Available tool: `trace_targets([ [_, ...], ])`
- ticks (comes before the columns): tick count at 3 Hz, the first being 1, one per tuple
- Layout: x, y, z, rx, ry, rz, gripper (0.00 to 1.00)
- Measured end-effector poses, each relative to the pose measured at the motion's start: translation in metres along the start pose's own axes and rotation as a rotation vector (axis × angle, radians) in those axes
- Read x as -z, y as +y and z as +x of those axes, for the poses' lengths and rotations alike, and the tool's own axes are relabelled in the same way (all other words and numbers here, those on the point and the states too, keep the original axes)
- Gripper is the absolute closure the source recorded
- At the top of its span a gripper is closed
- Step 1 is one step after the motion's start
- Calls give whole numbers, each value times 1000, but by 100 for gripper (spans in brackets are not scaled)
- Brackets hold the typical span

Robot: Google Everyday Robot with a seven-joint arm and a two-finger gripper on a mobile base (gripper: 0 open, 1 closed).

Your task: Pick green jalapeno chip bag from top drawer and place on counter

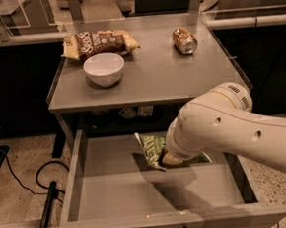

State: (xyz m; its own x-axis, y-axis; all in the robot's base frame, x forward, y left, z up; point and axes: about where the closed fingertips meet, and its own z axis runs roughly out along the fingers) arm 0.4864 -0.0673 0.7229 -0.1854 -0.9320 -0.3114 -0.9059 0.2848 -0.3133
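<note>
The green jalapeno chip bag [151, 149] hangs tilted above the back middle of the open top drawer [110, 198] and casts a shadow on the drawer bottom. My gripper [167, 158] is at the bag's middle, mostly hidden under my white arm [223, 129], and is shut on the bag. The arm reaches in from the right over the drawer. The counter [155, 78] lies just above and behind the bag.
On the counter stand a white bowl [104, 68], a long brown-and-yellow snack bag [99, 42] at the back left and a tipped can [184, 40] at the back right. A black cable [25, 184] lies on the floor to the left.
</note>
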Motion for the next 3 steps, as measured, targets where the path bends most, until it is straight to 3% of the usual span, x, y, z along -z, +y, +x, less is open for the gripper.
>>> trace_targets([
  [1, 0, 0, 0, 0, 0, 0, 100],
  [3, 61, -74, 23, -95, 7, 196, 100],
])
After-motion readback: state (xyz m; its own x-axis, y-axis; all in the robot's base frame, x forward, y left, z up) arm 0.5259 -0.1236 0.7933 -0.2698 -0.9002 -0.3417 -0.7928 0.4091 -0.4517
